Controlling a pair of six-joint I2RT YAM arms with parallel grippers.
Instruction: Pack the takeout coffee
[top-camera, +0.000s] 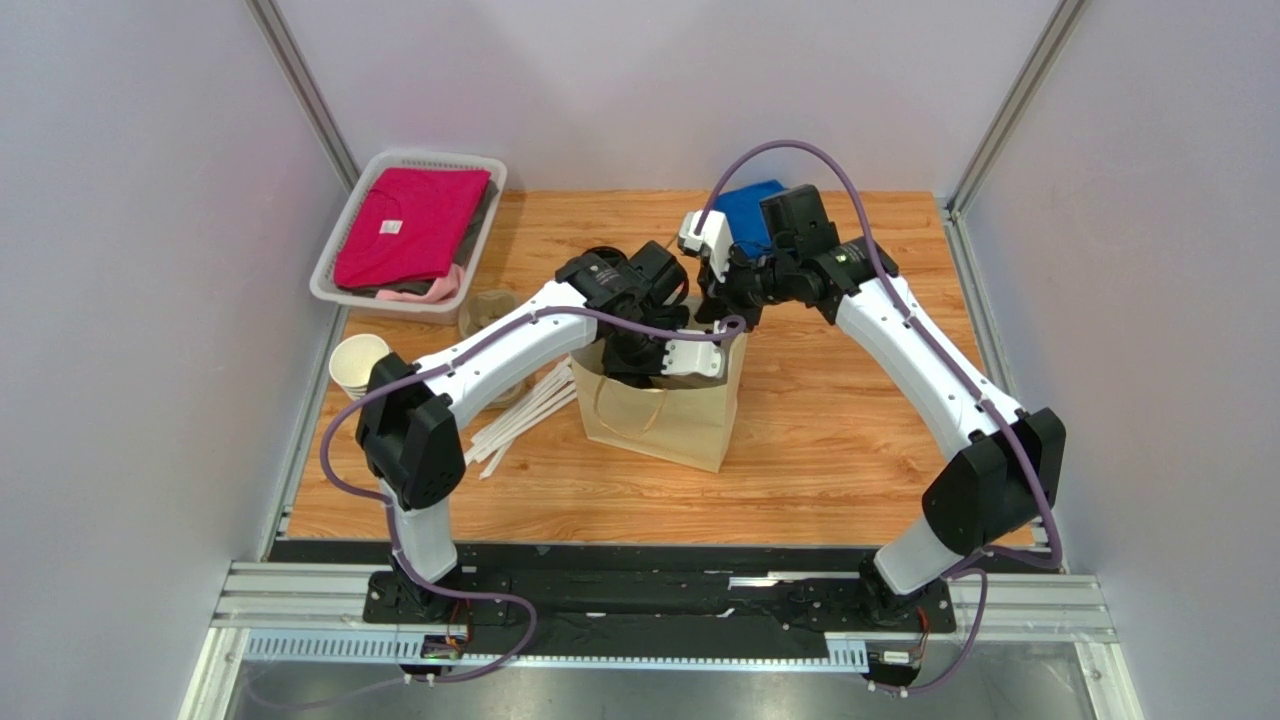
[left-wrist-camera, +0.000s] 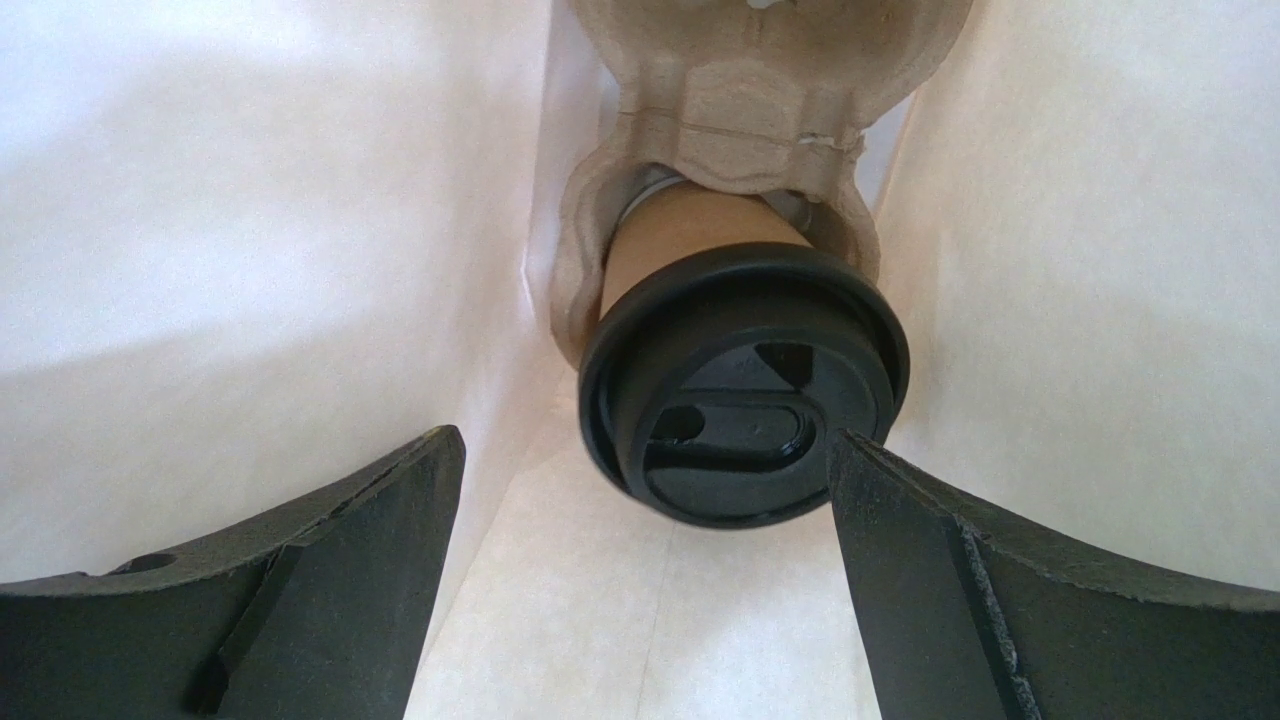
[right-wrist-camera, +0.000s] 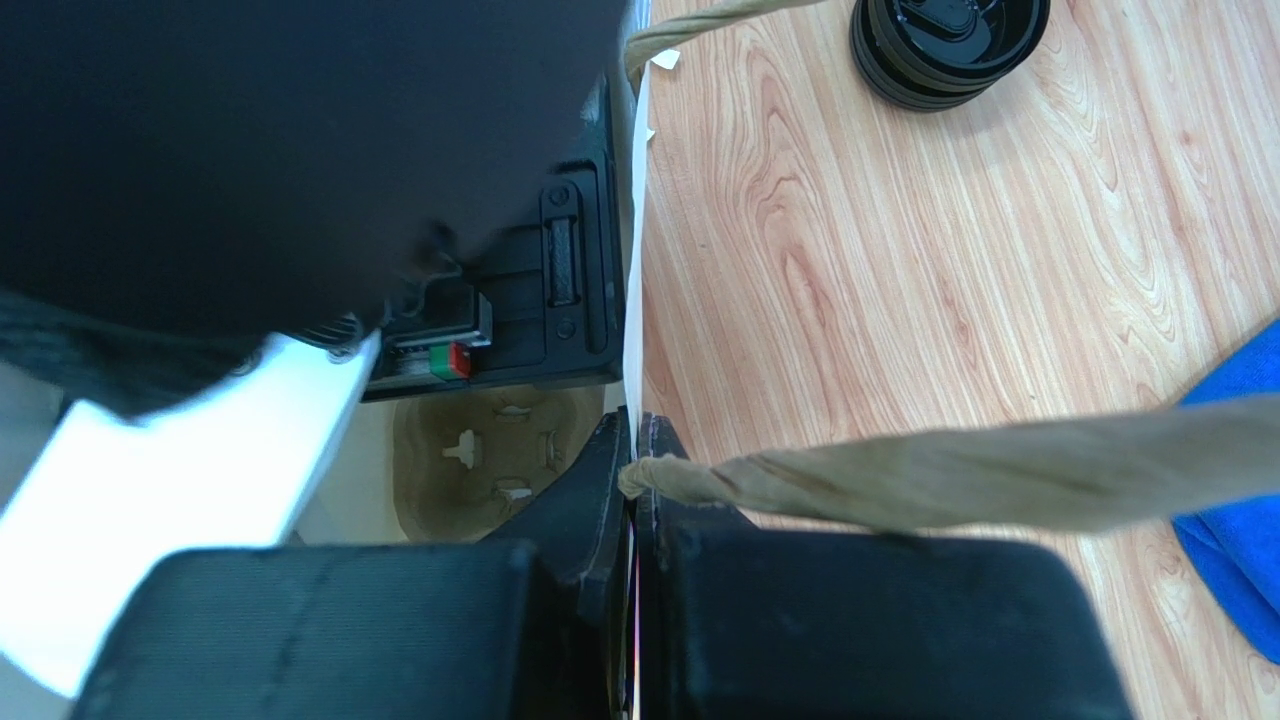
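Takeout coffee, a small tan kraft paper cup with a round black plastic lid (left-wrist-camera: 739, 353), sits tilted in a socket of a beige moulded-pulp cup carrier (left-wrist-camera: 751, 90). The carrier is inside a white-lined brown paper bag (top-camera: 661, 413) at the centre of the wooden table (top-camera: 842, 450). The left gripper (left-wrist-camera: 646, 438) hangs inside the bag, jaws spread wide on either side of the lid, grasping nothing. The right gripper (right-wrist-camera: 631, 450) is clenched on the bag's far rim, around 1 o'clock, beside a twisted paper handle (right-wrist-camera: 977, 473). A stack of black lids (right-wrist-camera: 947, 45) lies on the table nearby. A white basket (top-camera: 338, 255) of folded pink clothing stands at 10 o'clock.
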